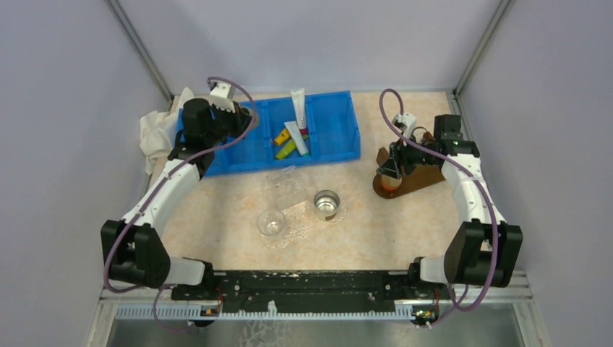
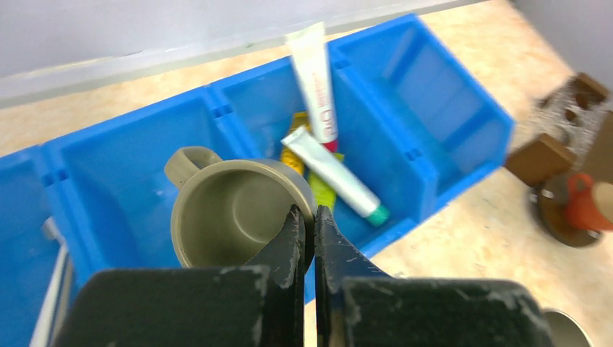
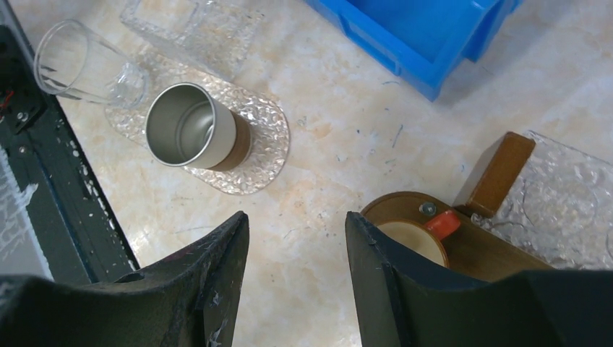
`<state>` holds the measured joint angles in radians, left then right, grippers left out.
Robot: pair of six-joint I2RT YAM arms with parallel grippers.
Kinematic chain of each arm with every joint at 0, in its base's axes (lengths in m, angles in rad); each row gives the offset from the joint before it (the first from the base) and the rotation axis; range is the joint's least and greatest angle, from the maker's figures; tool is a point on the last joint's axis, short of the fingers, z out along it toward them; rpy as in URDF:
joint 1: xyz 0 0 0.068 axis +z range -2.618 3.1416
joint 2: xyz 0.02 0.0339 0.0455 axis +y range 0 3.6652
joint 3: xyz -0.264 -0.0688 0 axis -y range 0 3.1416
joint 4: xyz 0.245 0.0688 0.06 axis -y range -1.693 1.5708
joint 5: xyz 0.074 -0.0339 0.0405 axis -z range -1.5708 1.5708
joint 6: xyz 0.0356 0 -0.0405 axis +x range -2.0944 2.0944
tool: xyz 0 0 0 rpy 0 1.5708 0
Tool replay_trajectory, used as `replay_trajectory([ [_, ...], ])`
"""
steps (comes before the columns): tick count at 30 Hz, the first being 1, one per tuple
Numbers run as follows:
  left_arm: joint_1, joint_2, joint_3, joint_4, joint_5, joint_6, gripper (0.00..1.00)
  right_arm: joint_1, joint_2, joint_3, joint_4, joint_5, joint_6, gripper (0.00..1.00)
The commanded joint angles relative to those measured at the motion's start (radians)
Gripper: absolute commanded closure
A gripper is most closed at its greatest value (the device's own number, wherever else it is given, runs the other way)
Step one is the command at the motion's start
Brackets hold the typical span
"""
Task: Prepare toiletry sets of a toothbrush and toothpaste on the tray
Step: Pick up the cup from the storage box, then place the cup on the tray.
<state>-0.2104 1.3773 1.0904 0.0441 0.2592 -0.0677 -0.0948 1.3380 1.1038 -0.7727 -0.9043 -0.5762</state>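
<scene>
Our left gripper's [image 2: 307, 228] fingers [image 2: 289, 242] are pinched shut on the rim of a grey mug [image 2: 231, 213], which hangs over the blue bin [image 2: 448, 108]. In the compartment just right of the mug, one white toothpaste tube [image 2: 315, 79] leans on the far wall, long axis running front to back, crimped end up at the rim. A second tube [image 2: 334, 176] lies diagonally across yellow and green tubes [image 2: 322, 194], its teal cap pointing to the near right. Our right gripper [image 3: 296, 267] stands half open on nothing, above bare table beside a wooden stand [image 3: 499, 170]. Farther off, a steel cup [image 3: 191, 137] sits on the clear tray [image 3: 271, 148].
</scene>
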Motion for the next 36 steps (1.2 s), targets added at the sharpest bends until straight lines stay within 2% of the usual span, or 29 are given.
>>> replay_trajectory([
  [1,-0.009,-0.065,-0.033,0.148,0.268,-0.010,1.00,0.001,-0.030,0.005,-0.029,-0.131,-0.086,0.48],
  [9,-0.045,-0.087,-0.145,0.433,0.780,0.017,1.00,0.039,-0.106,-0.029,-0.053,-0.235,-0.213,0.48],
  [13,-0.136,-0.120,-0.212,0.494,0.898,0.185,1.00,0.042,-0.164,-0.078,-0.036,-0.309,-0.294,0.47],
  [16,-0.221,-0.138,-0.227,0.406,0.962,0.402,1.00,0.044,-0.193,-0.112,-0.112,-0.378,-0.475,0.45],
  [19,-0.270,-0.135,-0.225,0.312,1.042,0.581,1.00,0.044,-0.190,-0.123,-0.305,-0.438,-0.790,0.36],
  [21,-0.296,-0.132,-0.225,0.256,1.106,0.698,1.00,0.047,-0.182,-0.131,-0.398,-0.457,-0.945,0.30],
  [24,-0.334,-0.124,-0.199,0.150,1.107,0.802,1.00,0.050,-0.177,-0.116,-0.425,-0.463,-0.964,0.29],
  [28,-0.405,-0.062,-0.077,-0.184,1.067,1.044,1.00,0.056,-0.179,-0.091,-0.431,-0.438,-0.932,0.29],
  [32,-0.501,0.023,0.026,-0.344,0.965,1.113,1.00,0.077,-0.182,-0.090,-0.363,-0.394,-0.814,0.30],
  [36,-0.561,0.075,0.083,-0.414,0.864,1.113,1.00,0.100,-0.181,-0.075,-0.350,-0.341,-0.775,0.31],
])
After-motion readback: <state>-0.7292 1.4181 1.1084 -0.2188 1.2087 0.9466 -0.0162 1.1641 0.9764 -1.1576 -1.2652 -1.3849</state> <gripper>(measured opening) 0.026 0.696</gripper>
